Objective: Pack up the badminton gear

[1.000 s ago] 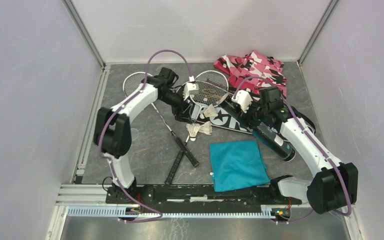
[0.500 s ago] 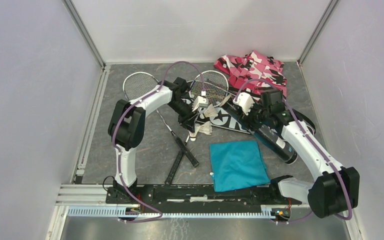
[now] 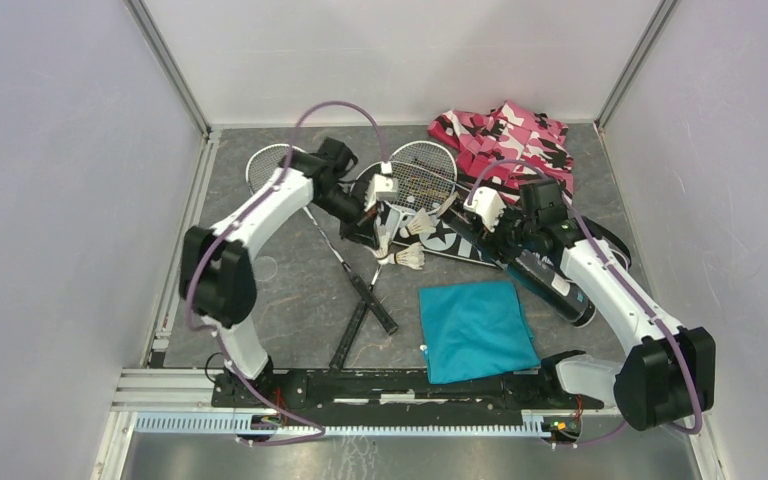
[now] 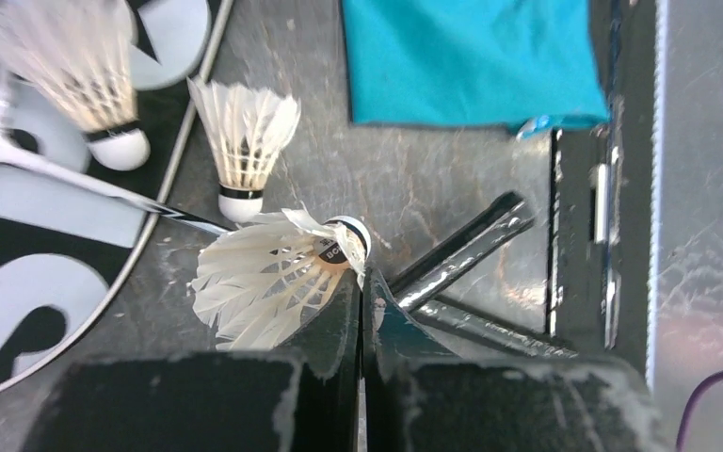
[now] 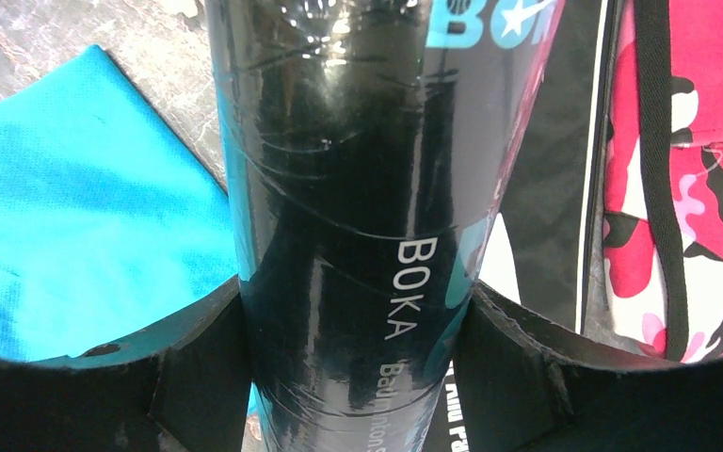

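Left end effector [image 4: 362, 281] has just pinched a shuttlecock [image 4: 262, 281] at its tip; right end effector [image 5: 356, 325] grips the tube [image 5: 339, 141], awaiting loading.

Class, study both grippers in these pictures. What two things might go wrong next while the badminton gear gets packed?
1. The left gripper seems to pinch the shuttlecock only at its edge by the cork, with the jaws fully shut. It may slip out, or its feathers may bend.
2. The right gripper clamps the glossy round tube across its width. The tube might slide or roll in that grip when tilted.
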Robot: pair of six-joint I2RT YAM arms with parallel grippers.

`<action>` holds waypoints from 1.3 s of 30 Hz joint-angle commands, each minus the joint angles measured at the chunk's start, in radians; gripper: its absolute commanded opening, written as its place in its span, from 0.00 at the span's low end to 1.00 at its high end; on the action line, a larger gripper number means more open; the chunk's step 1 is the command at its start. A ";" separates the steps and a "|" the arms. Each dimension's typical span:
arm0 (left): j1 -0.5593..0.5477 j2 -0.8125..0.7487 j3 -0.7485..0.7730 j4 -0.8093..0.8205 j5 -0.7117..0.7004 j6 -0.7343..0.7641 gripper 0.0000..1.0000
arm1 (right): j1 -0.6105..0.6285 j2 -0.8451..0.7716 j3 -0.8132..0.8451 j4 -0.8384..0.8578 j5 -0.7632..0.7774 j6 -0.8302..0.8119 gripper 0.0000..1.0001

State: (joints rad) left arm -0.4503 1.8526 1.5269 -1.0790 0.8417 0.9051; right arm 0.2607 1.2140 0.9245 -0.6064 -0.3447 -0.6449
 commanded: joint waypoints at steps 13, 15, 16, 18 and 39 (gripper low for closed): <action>0.055 -0.469 -0.172 0.707 0.074 -0.753 0.02 | 0.117 0.047 0.099 0.054 -0.139 -0.055 0.30; 0.054 -0.460 -0.197 0.749 0.096 -0.802 0.02 | 0.137 0.052 0.126 0.041 -0.174 -0.063 0.30; 0.053 -0.460 -0.211 0.767 0.106 -0.820 0.02 | 0.141 0.052 0.131 0.039 -0.180 -0.065 0.30; 0.050 -0.462 -0.238 0.812 0.121 -0.860 0.02 | 0.153 0.055 0.139 0.037 -0.187 -0.068 0.30; -0.050 -0.438 -0.378 1.039 0.250 -1.044 0.17 | 0.203 0.099 0.187 0.040 -0.253 -0.055 0.30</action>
State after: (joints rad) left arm -0.4797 1.4010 1.1580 -0.1371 1.0012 -0.0559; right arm 0.4583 1.3117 1.0622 -0.5991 -0.5514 -0.7040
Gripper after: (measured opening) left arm 0.129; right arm 0.706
